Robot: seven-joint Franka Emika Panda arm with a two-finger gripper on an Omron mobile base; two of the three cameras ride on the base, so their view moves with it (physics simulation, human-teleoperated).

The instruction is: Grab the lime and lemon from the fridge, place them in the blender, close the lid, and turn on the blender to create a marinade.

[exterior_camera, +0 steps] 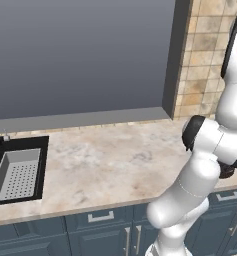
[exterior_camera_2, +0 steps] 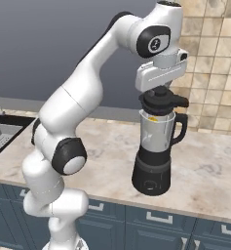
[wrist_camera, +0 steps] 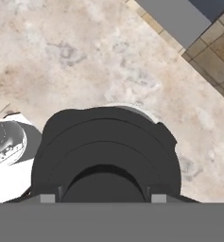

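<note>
Gripper [exterior_camera_2: 160, 90] clenched on the lid [exterior_camera_2: 162, 101]'s centre knob, lid held just above the blender [exterior_camera_2: 155, 146] jar, far right of the tabletop [exterior_camera_2: 209, 171]. Lid's light, rigid plastic (slick, so knob is the right hold). Yellow lemon [exterior_camera_2: 153, 118] visible inside the jar.

The counter [exterior_camera: 115, 160] lies bare and open from the sink [exterior_camera: 17, 172] across to the arm, so a hand could sweep freely there. On the right side the blender [exterior_camera_2: 156, 146] stands as the one obstacle, with its lid [exterior_camera_2: 162, 100] held just above it and the gripper [exterior_camera_2: 161, 88] directly over it. Behind it the tiled wall [exterior_camera_2: 214, 63] closes off the back. Open counter remains in front of the blender and to its right.
</note>
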